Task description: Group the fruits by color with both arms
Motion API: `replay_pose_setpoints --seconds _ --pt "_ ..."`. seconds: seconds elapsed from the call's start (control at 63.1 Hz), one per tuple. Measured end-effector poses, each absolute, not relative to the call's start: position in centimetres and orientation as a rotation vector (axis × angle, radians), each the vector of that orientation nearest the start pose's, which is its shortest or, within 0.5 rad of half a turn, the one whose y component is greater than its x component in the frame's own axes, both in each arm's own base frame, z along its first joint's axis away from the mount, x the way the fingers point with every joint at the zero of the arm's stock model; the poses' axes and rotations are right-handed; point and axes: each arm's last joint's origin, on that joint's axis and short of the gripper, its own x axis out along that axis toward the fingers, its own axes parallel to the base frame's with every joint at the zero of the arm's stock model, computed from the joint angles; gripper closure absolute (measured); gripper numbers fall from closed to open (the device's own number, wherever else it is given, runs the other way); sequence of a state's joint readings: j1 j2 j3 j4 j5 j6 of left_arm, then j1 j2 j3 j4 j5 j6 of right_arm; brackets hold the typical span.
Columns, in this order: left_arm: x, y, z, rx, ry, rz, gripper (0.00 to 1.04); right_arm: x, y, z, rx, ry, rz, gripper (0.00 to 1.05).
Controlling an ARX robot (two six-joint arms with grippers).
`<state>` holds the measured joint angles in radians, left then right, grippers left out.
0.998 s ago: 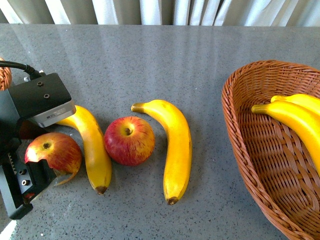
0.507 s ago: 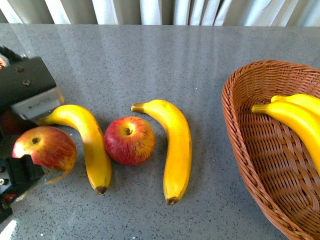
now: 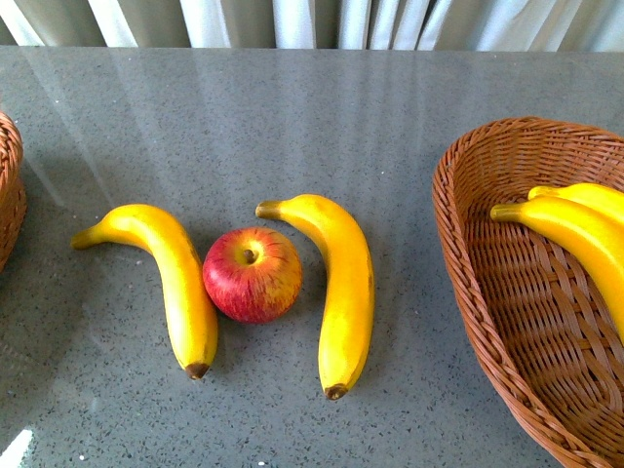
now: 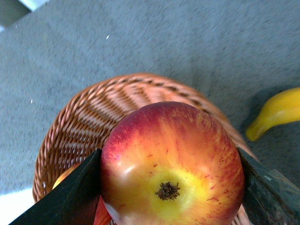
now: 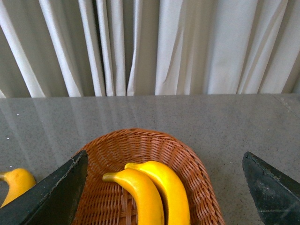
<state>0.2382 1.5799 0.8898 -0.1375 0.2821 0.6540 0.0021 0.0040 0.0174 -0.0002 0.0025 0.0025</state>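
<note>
**Apple could miss the basket**

The left fingers (image 4: 70,197) hold a red apple (image 4: 171,159) tight, right above the brown basket (image 4: 84,117) at nine o'clock on the counter (image 3: 292,117). If they let go too near the rim, the apple could bounce out and roll away. The right fingers (image 5: 51,197) are wide apart and hold nothing. They point toward the other basket (image 5: 140,138) at three o'clock, which has two bananas (image 5: 154,187) in it.
</note>
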Motion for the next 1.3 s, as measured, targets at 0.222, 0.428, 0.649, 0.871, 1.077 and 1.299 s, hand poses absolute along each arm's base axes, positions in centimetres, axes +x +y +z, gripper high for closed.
replay_pose_setpoints --seconds 0.222,0.428,0.649,0.871,1.077,1.299 --pt "30.2 7.3 16.3 0.391 0.815 -0.282 0.35 9.7 0.0 16.9 0.002 -0.013 0.0 0.09" --pt "30.4 7.5 15.2 0.385 0.836 -0.265 0.3 9.7 0.0 16.9 0.002 -0.013 0.0 0.09" --pt "30.1 7.5 14.7 0.375 0.843 -0.268 0.1 9.7 0.0 16.9 0.003 -0.013 0.0 0.09" --pt "29.3 5.1 17.0 0.37 0.699 -0.379 0.09 9.7 0.0 16.9 0.002 -0.013 0.0 0.09" --pt "27.9 0.2 19.0 0.396 0.599 -0.604 0.09 9.7 0.0 16.9 0.002 -0.013 0.0 0.09" --pt "27.2 -4.6 17.6 0.436 0.577 -0.793 0.09 9.7 0.0 16.9 0.003 -0.013 0.0 0.09"
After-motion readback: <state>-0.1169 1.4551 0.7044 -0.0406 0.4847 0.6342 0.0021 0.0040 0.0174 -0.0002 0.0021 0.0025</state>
